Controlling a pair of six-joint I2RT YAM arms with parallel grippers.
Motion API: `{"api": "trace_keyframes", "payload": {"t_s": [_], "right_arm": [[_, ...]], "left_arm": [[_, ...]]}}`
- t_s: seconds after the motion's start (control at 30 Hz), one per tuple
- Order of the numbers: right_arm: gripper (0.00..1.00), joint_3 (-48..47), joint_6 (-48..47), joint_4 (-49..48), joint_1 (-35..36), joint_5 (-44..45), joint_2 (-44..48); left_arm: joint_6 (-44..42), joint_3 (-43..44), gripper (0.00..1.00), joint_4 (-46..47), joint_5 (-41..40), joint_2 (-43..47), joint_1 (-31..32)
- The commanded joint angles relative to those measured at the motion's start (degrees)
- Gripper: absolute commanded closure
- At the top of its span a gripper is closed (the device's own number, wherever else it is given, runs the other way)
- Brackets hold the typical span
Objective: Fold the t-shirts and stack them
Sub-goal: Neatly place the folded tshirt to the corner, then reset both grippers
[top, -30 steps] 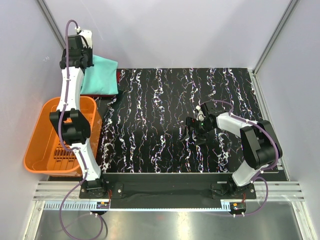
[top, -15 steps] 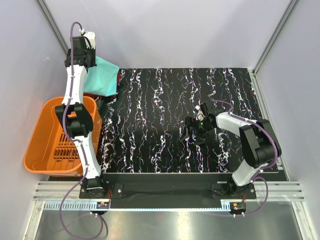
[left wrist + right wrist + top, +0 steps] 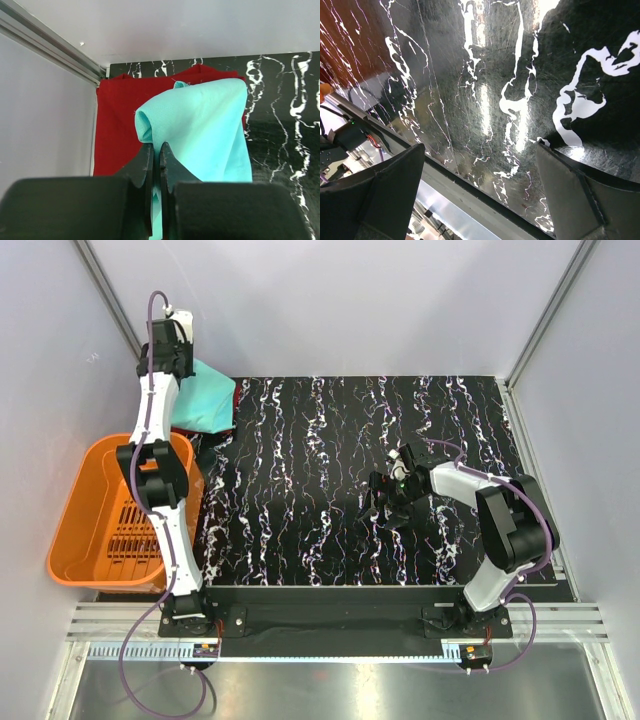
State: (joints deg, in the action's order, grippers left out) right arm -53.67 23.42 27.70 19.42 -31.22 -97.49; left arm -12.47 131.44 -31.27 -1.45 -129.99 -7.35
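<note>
My left gripper (image 3: 156, 145) is shut on a rolled edge of the light teal-green t-shirt (image 3: 205, 130), which hangs from the jaws in a bunch. Under it the dark red t-shirt (image 3: 117, 115) lies flat in the table's back left corner. From above, the left gripper (image 3: 172, 340) is high at the back left with the teal t-shirt (image 3: 205, 400) draped below it, and the red one is almost wholly hidden. My right gripper (image 3: 380, 502) is low over the black marbled table (image 3: 300, 470), right of centre. The right gripper (image 3: 480, 147) is open with nothing between its fingers.
An orange slatted basket (image 3: 75, 530) stands off the table's left edge, beside the left arm. Pale walls close in the back and both sides. A metal rail (image 3: 330, 625) runs along the near edge by the arm bases.
The left arm has moved down and a little to the right with the teal t-shirt, which now looks narrower and more bunched. The right arm has barely moved.
</note>
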Motion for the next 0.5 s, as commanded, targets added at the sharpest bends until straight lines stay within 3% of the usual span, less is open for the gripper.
{"api": "trace_keyframes", "payload": {"t_s": [0.0, 0.03, 0.07, 0.13, 0.2, 0.23, 0.27, 0.47], "right_arm": [[0.0, -0.6, -1.3, -1.5, -0.3, 2.2, -1.8], [0.0, -0.6, -1.1, -1.5, -0.3, 2.2, -2.0], [0.0, -0.7, -1.1, -1.4, -0.3, 2.2, -2.1], [0.0, -0.9, -1.0, -1.7, -0.2, 2.1, -2.6], [0.0, -0.9, -0.8, -1.7, -0.3, 2.1, -3.1], [0.0, -0.8, -0.7, -1.9, -0.3, 2.0, -3.2], [0.0, -0.7, -0.5, -2.0, -0.3, 1.8, -3.1], [0.0, -0.3, 0.9, -1.7, -0.3, 1.2, 0.0]], "left_arm": [[-0.6, 3.9, 1.0, 5.2, -2.1, -1.7, -0.6], [-0.5, 3.8, 1.0, 5.6, -2.8, -2.0, -0.7], [-0.5, 3.8, 0.94, 5.9, -3.6, -2.4, -0.6], [-0.6, 4.4, 0.64, 6.7, -6.8, -3.3, -0.6], [0.0, 5.7, 0.55, 7.3, -11.3, -4.3, -0.7], [0.5, 8.2, 0.39, 7.2, -12.5, -4.6, -0.7], [1.8, 9.0, 0.29, 7.5, -13.7, -4.7, -0.7], [6.3, 7.4, 0.28, 8.5, -9.8, 2.1, 1.4]]}}
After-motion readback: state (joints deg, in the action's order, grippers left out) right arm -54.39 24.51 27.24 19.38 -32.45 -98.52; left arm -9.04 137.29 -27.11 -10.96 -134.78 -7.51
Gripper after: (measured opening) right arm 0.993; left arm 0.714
